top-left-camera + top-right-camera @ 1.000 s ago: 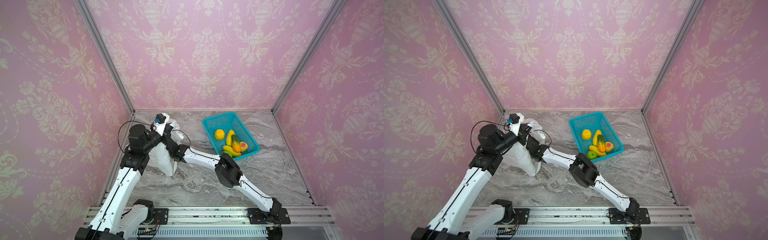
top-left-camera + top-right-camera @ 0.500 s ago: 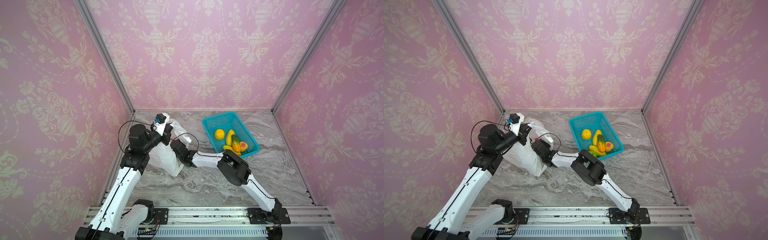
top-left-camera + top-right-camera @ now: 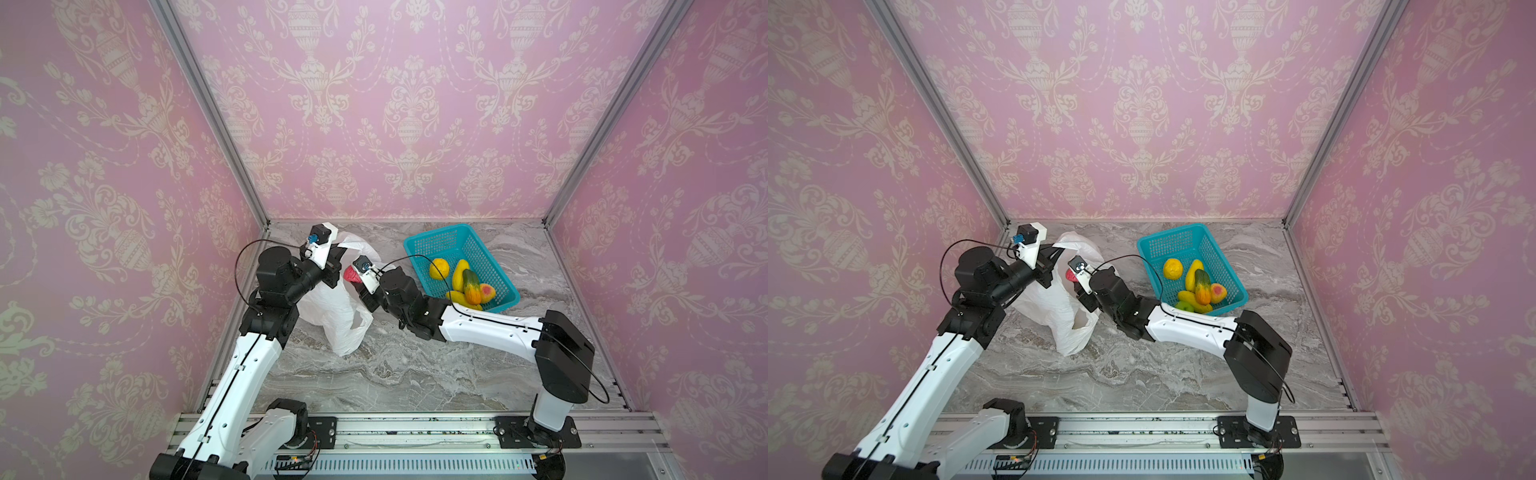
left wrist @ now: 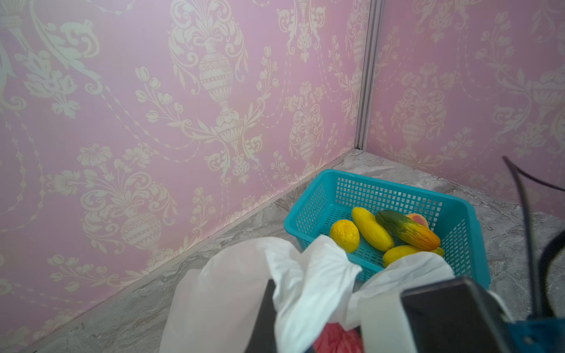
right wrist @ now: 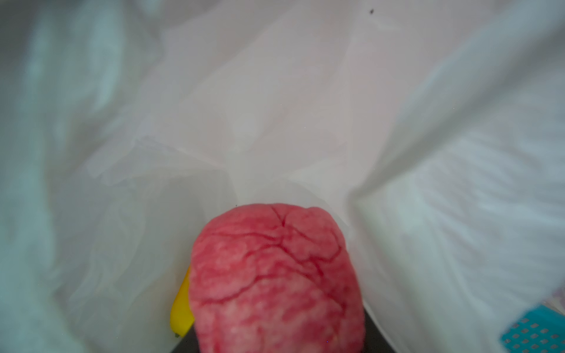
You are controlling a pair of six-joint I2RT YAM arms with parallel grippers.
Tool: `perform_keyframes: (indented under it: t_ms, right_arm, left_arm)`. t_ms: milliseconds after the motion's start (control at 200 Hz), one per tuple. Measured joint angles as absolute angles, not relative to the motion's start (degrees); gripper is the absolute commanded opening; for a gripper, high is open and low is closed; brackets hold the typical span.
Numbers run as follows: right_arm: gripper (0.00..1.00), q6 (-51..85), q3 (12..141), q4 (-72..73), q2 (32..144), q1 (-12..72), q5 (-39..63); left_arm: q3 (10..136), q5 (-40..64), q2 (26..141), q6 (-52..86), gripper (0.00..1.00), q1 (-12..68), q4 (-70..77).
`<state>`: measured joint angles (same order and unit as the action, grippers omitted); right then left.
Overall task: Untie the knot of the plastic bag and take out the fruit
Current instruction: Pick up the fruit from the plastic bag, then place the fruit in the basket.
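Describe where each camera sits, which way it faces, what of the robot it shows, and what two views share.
Top views: high over the front rail, looking down at the table, plastic bag, teal basket; left arm and right arm show.
Left wrist: on the left arm, facing the basket over bag folds; one finger of the left gripper shows.
Right wrist: at the bag's mouth, facing white plastic; right gripper holds a pink-red fruit.
Shared: basket, in top and left-wrist views.

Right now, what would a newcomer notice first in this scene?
The pink-red fruit in the right tool, at the mouth of the white bag that the left tool holds up, near the back left. Next, the teal basket with yellow, orange and green fruits at the back right.
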<state>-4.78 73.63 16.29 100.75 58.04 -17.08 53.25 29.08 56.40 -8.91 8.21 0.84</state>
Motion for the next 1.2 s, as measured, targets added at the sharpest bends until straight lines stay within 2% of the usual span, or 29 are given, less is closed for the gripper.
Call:
perform_keyframes:
  t_ms: [210,440,851,1036,1201]
  right_arm:
    - [0.21,-2.9,63.9,16.4,90.9,59.1,-17.2]
    - [0.16,-1.2,54.1,15.9,79.3,57.7,-21.3]
    - [0.25,6.2,41.5,10.4,53.6,44.0,-25.4]
    - [0.25,9.6,41.0,4.7,52.8,36.0,-25.9]
    - [0.24,13.4,41.5,0.3,59.2,28.5,-22.9]
  left_arm:
    - [53.3,27.7,56.6,-8.9,0.00,8.2,0.1]
    - [53.3,27.4,56.7,-8.9,0.00,8.2,-0.3]
    - [53.3,26.6,57.1,-9.0,0.00,8.2,-1.1]
    - [53.3,26.6,57.2,-9.1,0.00,8.2,-1.4]
    - [53.3,26.6,57.2,-9.2,0.00,8.2,-1.4]
